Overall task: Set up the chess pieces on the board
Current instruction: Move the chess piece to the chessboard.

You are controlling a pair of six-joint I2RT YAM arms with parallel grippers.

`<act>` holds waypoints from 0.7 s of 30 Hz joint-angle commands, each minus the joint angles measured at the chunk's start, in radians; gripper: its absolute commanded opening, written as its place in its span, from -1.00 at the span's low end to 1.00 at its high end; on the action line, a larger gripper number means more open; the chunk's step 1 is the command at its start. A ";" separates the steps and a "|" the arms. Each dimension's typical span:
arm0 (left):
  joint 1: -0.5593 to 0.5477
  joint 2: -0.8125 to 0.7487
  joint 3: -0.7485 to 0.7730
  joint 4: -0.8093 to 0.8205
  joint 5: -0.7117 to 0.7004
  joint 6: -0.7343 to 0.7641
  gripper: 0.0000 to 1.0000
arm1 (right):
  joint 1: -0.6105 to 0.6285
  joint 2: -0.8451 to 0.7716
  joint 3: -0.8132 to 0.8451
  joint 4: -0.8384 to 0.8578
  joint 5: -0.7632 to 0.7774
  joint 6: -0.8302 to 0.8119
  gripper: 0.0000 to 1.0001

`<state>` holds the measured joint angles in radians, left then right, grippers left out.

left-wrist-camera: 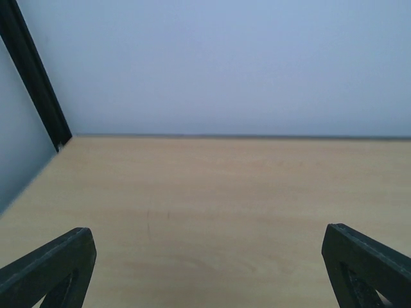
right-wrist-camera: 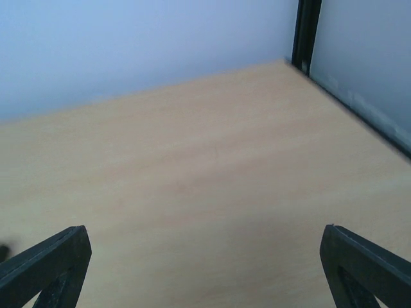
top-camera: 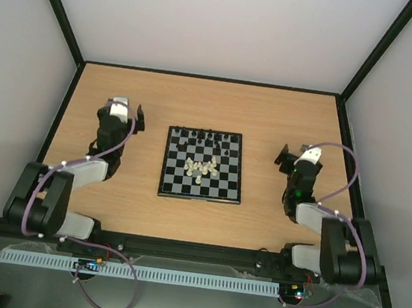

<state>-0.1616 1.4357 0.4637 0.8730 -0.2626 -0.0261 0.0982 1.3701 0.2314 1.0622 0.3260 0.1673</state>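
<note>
Grippers sit well apart from the board (top-camera: pixel 179 187), one on each side. The left gripper (top-camera: pixel 138 119) and right gripper (top-camera: pixel 284 158) both have jaws spread wide and empty, probably to keep the squares unobstructed. Cream chess pieces (top-camera: pixel 203 167) huddle unsorted mid-board, while black chess pieces (top-camera: pixel 207 135) line the far edge, seemingly already placed.
</note>
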 commanded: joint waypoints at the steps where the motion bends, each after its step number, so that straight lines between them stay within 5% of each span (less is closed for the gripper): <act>1: -0.009 -0.159 0.063 -0.191 0.027 -0.049 0.99 | -0.002 -0.251 0.125 -0.328 0.000 0.053 0.97; 10: -0.038 -0.570 0.175 -0.618 0.194 -0.224 0.99 | -0.002 -0.601 0.412 -0.919 -0.173 0.252 0.97; 15: -0.037 -0.739 0.284 -0.891 0.198 -0.380 0.99 | -0.002 -0.622 0.572 -1.358 -0.025 0.540 0.97; 21: -0.037 -0.769 0.405 -1.156 0.329 -0.422 0.99 | -0.002 -0.682 0.466 -1.287 -0.462 0.532 0.97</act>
<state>-0.1997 0.6697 0.8234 -0.0299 -0.0502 -0.3817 0.0963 0.7120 0.7460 -0.1192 0.1238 0.6189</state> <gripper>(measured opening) 0.996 0.986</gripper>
